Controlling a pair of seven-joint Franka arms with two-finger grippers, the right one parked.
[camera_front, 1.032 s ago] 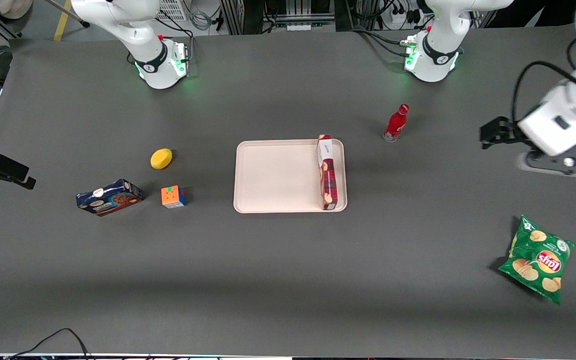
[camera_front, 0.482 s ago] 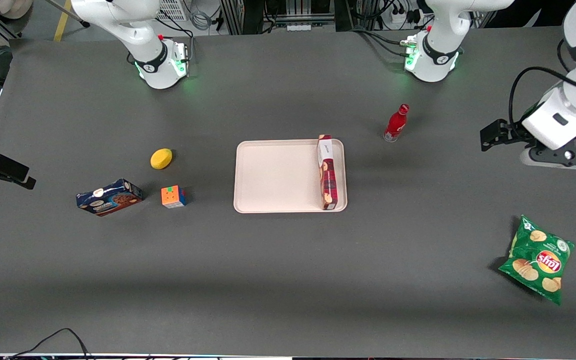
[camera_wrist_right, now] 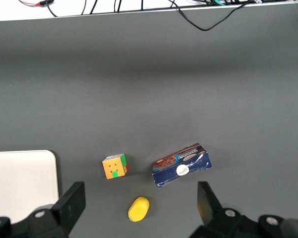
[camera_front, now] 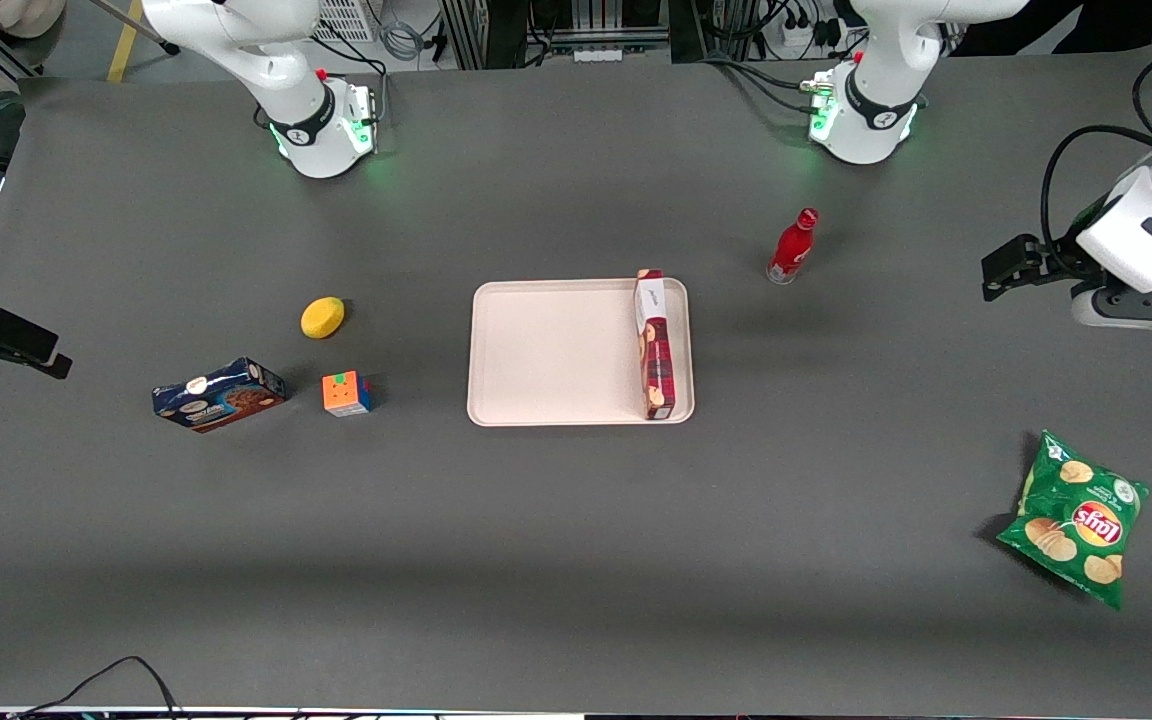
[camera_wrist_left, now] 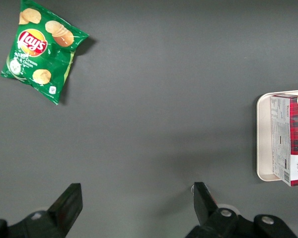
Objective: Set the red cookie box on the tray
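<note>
Our gripper (camera_wrist_left: 134, 206) hangs with its fingers spread wide and nothing between them, high over bare table at the working arm's end, well apart from the tray; we read this as the posture of an arm that has let go of its load and has no reason to stay close. Nearest the front camera lies the green chip bag (camera_front: 1074, 517), flat on the table toward the working arm's end and clear of any path to the tray. Farther from the camera, in the middle of the table, sits the tray (camera_front: 556, 350), and on it the red cookie box (camera_front: 653, 343), resting on a long narrow side, running along the tray's edge on the working arm's side. We judge it sits at that edge because it is the nearest part of the tray for this arm to reach. The box lies within the rim from what we can see, so the placement looks done. Farther still stands the red bottle (camera_front: 792, 246), upright and near the tray but not touching it.
</note>
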